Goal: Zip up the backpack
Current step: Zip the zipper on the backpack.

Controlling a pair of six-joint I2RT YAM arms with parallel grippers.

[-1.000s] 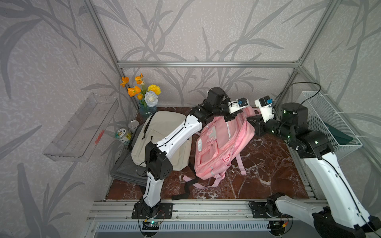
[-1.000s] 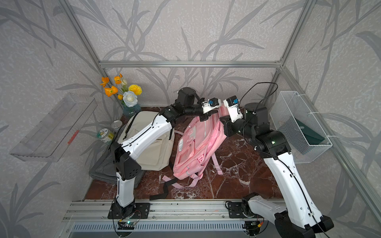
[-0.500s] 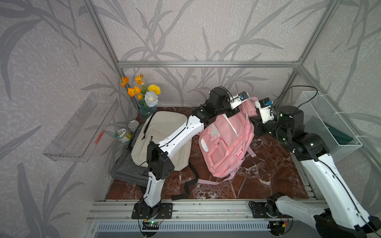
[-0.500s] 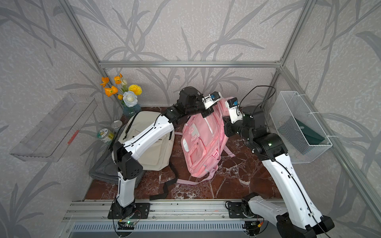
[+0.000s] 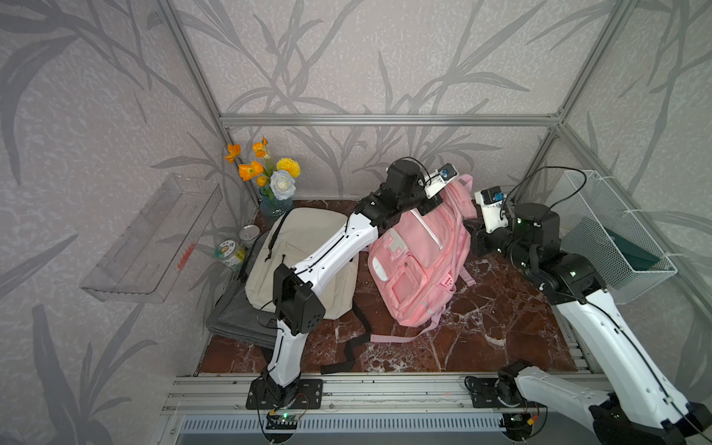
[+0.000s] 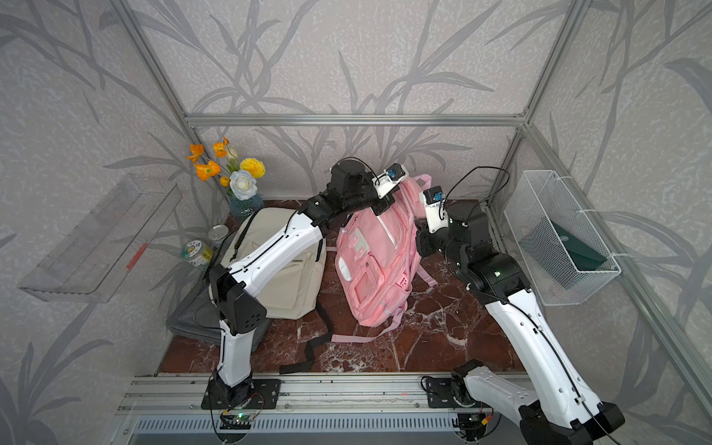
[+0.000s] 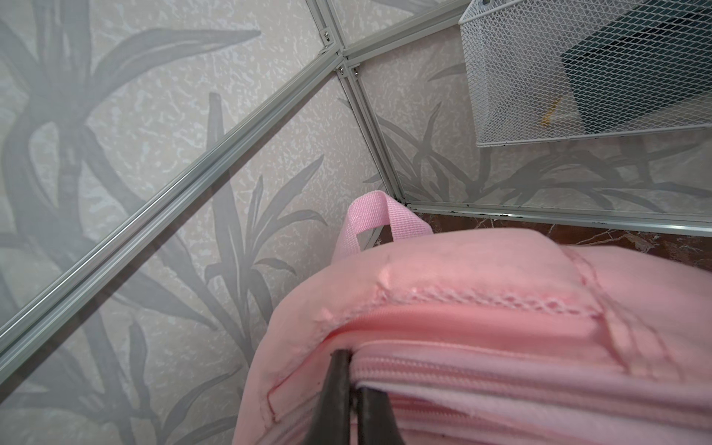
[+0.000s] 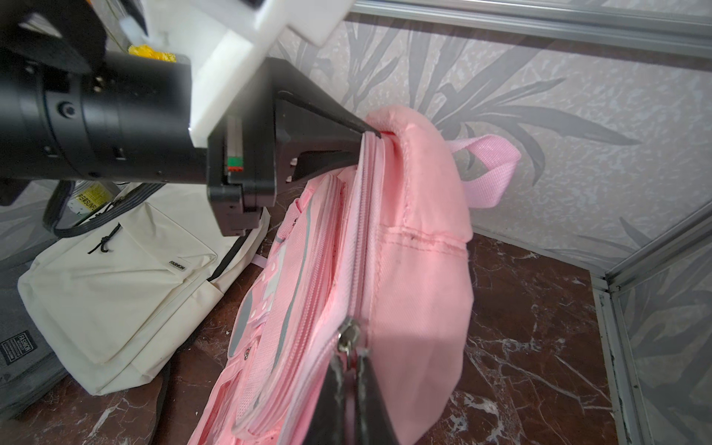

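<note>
Right wrist view: the pink fabric backpack (image 8: pixel 416 250), probably light and floppy, stands propped just beside the cream fabric backpack (image 8: pixel 115 269), the left gripper (image 8: pixel 368 142) pinching its top seam taut while the right gripper (image 8: pixel 352 360) clamps the small metal zipper pull (image 8: pixel 348 339).

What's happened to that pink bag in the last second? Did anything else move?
The pink backpack was already held up at a tilt and swung a little, its top raised toward the back wall. The left gripper closed on its top edge; the right gripper pinches the zipper pull and shifted only slightly. The cream backpack and flowers stayed put.
</note>
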